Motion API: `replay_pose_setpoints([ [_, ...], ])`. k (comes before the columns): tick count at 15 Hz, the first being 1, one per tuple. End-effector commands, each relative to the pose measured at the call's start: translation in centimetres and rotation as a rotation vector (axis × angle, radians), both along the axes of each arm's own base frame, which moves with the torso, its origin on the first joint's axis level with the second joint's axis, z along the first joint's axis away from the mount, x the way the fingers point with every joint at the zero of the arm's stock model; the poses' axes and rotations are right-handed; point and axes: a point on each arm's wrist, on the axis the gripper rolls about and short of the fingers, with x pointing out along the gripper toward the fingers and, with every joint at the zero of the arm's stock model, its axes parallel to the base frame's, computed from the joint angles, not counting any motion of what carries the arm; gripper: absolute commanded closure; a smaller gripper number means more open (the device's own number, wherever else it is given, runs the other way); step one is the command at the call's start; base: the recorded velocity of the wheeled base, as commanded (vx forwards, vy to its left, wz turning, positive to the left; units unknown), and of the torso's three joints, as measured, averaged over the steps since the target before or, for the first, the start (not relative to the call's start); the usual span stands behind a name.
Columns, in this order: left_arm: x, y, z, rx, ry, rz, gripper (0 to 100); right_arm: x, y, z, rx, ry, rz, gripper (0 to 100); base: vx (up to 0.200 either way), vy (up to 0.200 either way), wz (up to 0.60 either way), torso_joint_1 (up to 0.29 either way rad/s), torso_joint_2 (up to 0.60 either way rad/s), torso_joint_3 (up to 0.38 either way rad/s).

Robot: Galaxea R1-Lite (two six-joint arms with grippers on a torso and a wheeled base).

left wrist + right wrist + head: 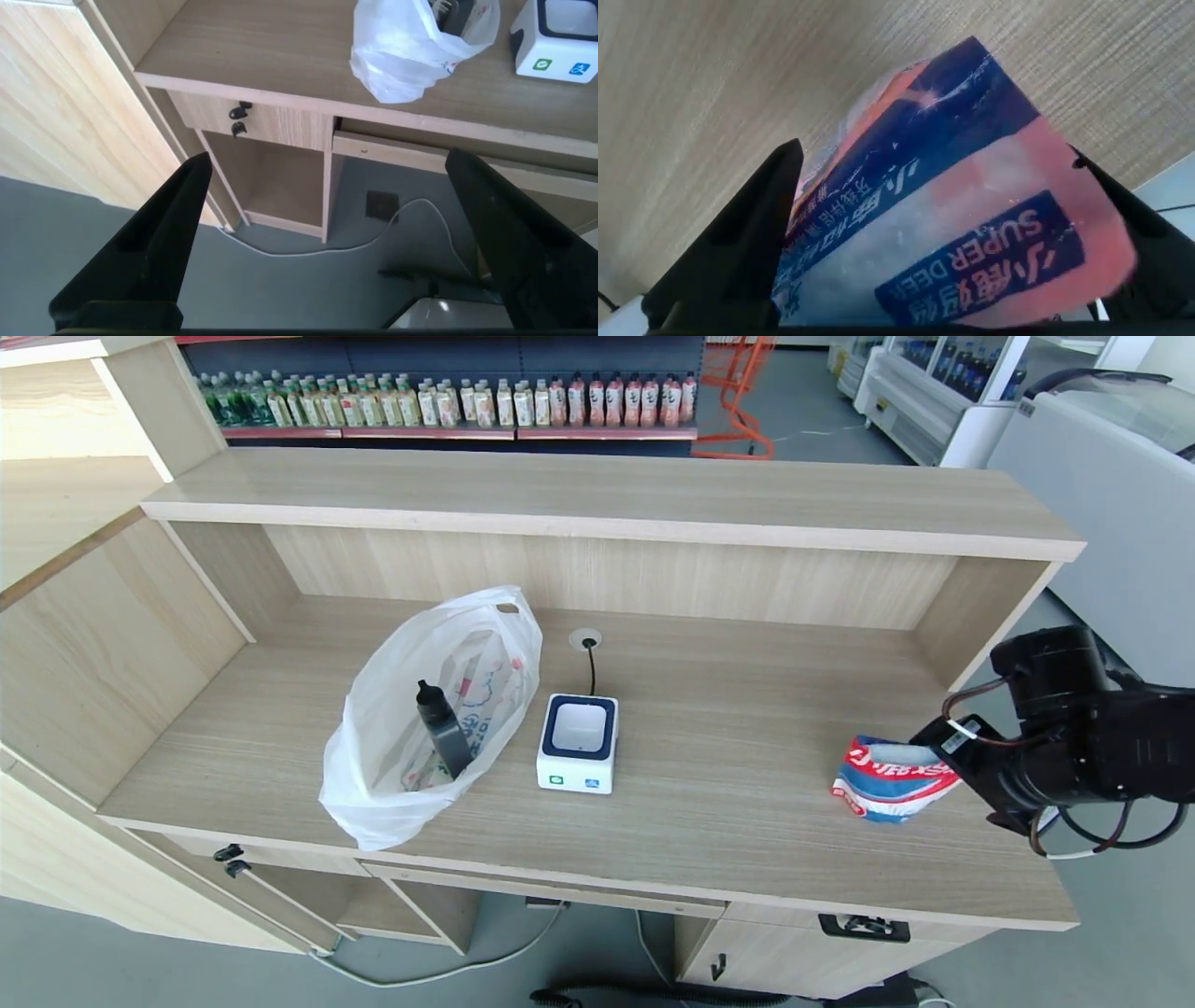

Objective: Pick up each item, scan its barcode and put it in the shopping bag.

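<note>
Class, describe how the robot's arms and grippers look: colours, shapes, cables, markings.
The right arm is black, with bulky rounded joints, thin dark and white cables looping outside and a small white label. The left gripper has two black fingers, broad-based, tapering towards the tips.

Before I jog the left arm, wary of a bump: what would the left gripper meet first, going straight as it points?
Likely the desk's upright panel below the drawer, where the open left gripper aims. Floor and a white cable lie lower. Depth is unclear.

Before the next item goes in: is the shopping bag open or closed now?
Open. The shopping bag has its mouth spread wide, and a dark bottle shows inside it.
</note>
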Motion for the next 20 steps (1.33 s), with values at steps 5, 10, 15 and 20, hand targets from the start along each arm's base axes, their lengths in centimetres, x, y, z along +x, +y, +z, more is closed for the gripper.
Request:
replay_pose_setpoints([
  [5, 0.0, 0.0, 0.0, 0.000, -0.001, 0.000, 0, 1.9, 2.5, -4.7, -0.046, 0.119, 0.050, 100, 0.000, 0.000, 0.00, 0.000, 0.00, 0.000],
  [10, 0.0, 0.0, 0.0, 0.000, 0.001, 0.000, 0, 2.5, 3.2, -4.4, -0.175, 0.092, 0.118, 100, 0.000, 0.000, 0.00, 0.000, 0.00, 0.000],
  [15, 0.0, 0.0, 0.0, 0.000, 0.001, 0.000, 0, 1.9, 3.1, -0.5, -0.262, -0.049, 0.223, 100, 0.000, 0.000, 0.00, 0.000, 0.00, 0.000],
  [20, 0.0, 0.0, 0.0, 0.000, -0.001, 0.000, 0, -2.6, 3.5, 7.2, -0.116, -0.353, 0.748, 100, 0.000, 0.000, 0.00, 0.000, 0.00, 0.000],
])
